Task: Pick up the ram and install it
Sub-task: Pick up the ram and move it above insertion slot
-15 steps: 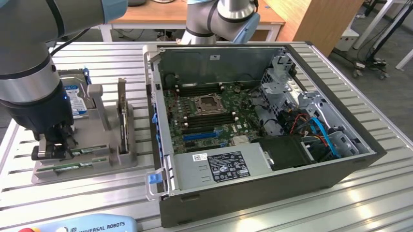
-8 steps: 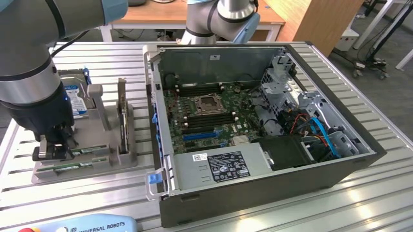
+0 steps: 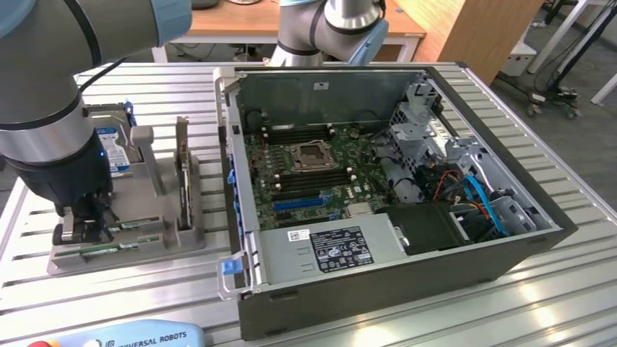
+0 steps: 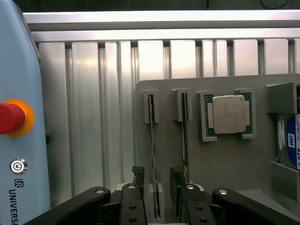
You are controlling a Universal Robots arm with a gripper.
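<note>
The gripper (image 4: 157,174) stands part open and holds nothing. Its two black fingers (image 4: 138,177) straddle the ram (image 4: 153,140), a thin green stick standing on edge in a grey holder (image 4: 225,173), and a narrow gap shows on each side of the board, so I judge it not yet touched. One finger sits in the lane between this stick and a second stick (image 4: 184,140) that stands parallel just beside it (the tighter side of the two). In the exterior view the gripper is in the lower left of the frame, low over the lower end of the holder, under the arm (image 3: 43,123) that reaches in from the upper left. Farther along the holder lie the square silver processor (image 4: 228,115) in its own pocket and, beyond it, a hard drive (image 4: 291,147) with a blue label. The holder rests on the slatted aluminium table (image 4: 89,117), with a teach pendant (image 4: 18,140) near it. The open computer case (image 3: 501,246) takes the middle and right of the exterior view, apart from the holder, with its motherboard (image 3: 337,184) and long black memory slots (image 3: 289,133) exposed. The step in hand looks like the grasp. To do it well, the stick should sit centred between the pads, the jaws should meet its flat faces squarely, and the inner finger should keep off the neighbouring stick. A skewed grip would likely leave the board tilted.
</note>
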